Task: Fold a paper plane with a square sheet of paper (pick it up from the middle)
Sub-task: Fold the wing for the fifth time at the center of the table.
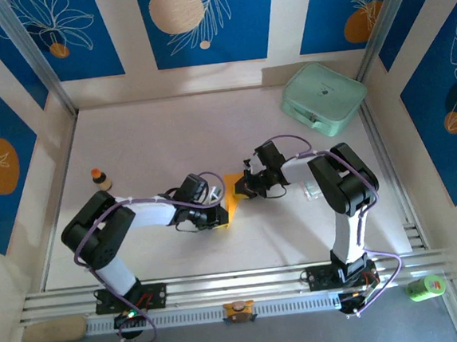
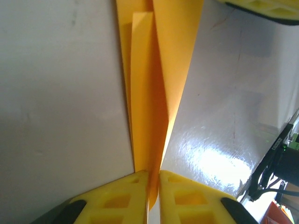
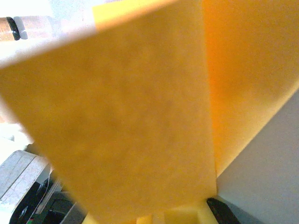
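Observation:
The square sheet of paper (image 1: 233, 193), orange-yellow and folded into a narrow pointed shape with long flaps, stands between my two grippers at mid table. In the left wrist view the paper (image 2: 149, 93) runs straight up out of my left gripper (image 2: 154, 179), whose yellow fingers (image 2: 121, 196) pinch its lower end with just a slit between them. From above, my left gripper (image 1: 220, 212) is at the paper's near left end and my right gripper (image 1: 247, 187) at its right edge. In the right wrist view the blurred paper (image 3: 140, 116) rises from my right gripper (image 3: 168, 215) and hides its fingertips.
A mint-green rounded case (image 1: 322, 93) lies at the back right. Near the left edge of the white table (image 1: 161, 137) stands a small brown orange-capped bottle (image 1: 99, 179). A small clear object (image 1: 310, 189) lies by the right arm. Metal rails (image 1: 223, 287) run along the near edge.

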You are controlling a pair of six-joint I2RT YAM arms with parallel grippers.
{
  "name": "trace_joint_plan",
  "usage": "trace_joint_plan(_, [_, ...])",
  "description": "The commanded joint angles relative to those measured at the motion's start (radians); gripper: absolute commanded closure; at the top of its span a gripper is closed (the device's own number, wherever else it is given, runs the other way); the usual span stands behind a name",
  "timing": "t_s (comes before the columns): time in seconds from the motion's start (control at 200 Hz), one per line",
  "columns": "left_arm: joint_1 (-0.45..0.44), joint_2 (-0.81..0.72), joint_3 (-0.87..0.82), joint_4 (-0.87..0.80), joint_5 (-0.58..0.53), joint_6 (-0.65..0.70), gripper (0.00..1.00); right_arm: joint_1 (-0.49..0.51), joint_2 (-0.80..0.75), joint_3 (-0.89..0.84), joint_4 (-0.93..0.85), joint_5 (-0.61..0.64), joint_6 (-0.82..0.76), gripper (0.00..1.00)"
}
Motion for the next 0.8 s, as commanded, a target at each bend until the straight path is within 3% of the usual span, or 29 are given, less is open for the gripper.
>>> trace_joint_plan(0.0, [-0.013,-0.019,-0.02,-0.109,-0.001,0.028,0.85,-0.001,0.03,-0.013,-0.103,0.088,0.002,0.97])
trace_joint_plan(0.19, [-0.014,-0.017,-0.018,-0.118,-0.005,0.039,1.0,-0.002,0.032,-0.013,-0.101,0.087,0.004,0.97])
trace_joint_plan(0.47, [-0.015,-0.068,-0.044,-0.119,-0.018,0.035,1.0,-0.002,0.03,-0.016,-0.103,0.091,0.009,0.97])
trace_joint_plan(0.625, [-0.016,-0.158,-0.067,-0.098,-0.052,0.005,0.84,-0.004,0.029,-0.019,-0.098,0.092,0.015,0.97])
trace_joint_plan(0.795, [-0.016,-0.218,-0.037,-0.066,-0.077,-0.009,0.83,-0.005,0.027,-0.023,-0.087,0.088,0.022,0.97])
